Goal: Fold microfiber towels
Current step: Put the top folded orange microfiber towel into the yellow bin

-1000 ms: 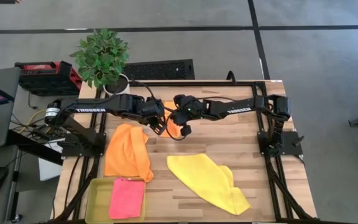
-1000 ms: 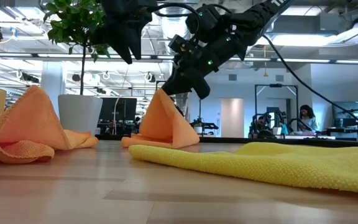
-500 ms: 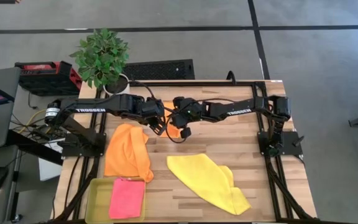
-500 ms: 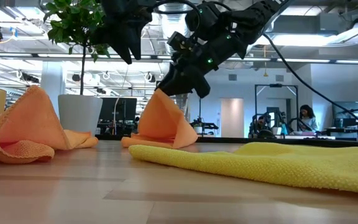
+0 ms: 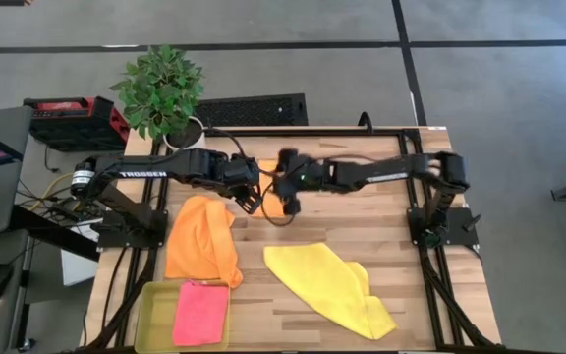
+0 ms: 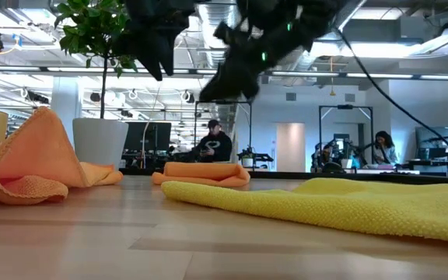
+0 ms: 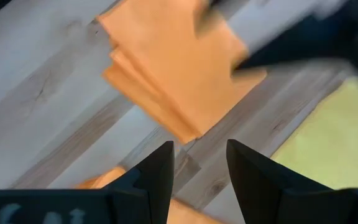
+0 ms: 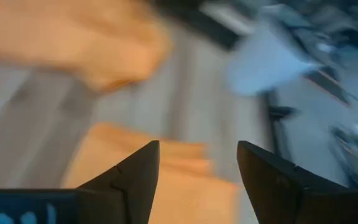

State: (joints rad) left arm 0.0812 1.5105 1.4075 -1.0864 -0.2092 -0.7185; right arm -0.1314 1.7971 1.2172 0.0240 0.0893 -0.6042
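Note:
A folded orange towel (image 6: 204, 173) lies flat on the table's far middle, also seen in the left wrist view (image 7: 173, 68) and the right wrist view (image 8: 160, 180). My right gripper (image 6: 224, 85) (image 8: 197, 149) hangs open above it, touching nothing. My left gripper (image 5: 254, 202) (image 7: 197, 149) hovers open just left of that towel. A second orange towel (image 5: 201, 241) lies crumpled at the left. The yellow towel (image 5: 327, 285) is spread near the front. The pink towel (image 5: 201, 313) lies in the tray (image 5: 150, 315).
A potted plant (image 5: 165, 93) stands at the far left corner. The yellow-green tray sits at the near left corner. Bare wood shows to the right of the yellow towel and along the far right. People (image 6: 212, 144) sit in the room behind the table.
My right gripper has opened, let go of the orange towel's raised peak and gone up. The raised part of the towel has fallen flat onto the rest of it, which stayed where it was.

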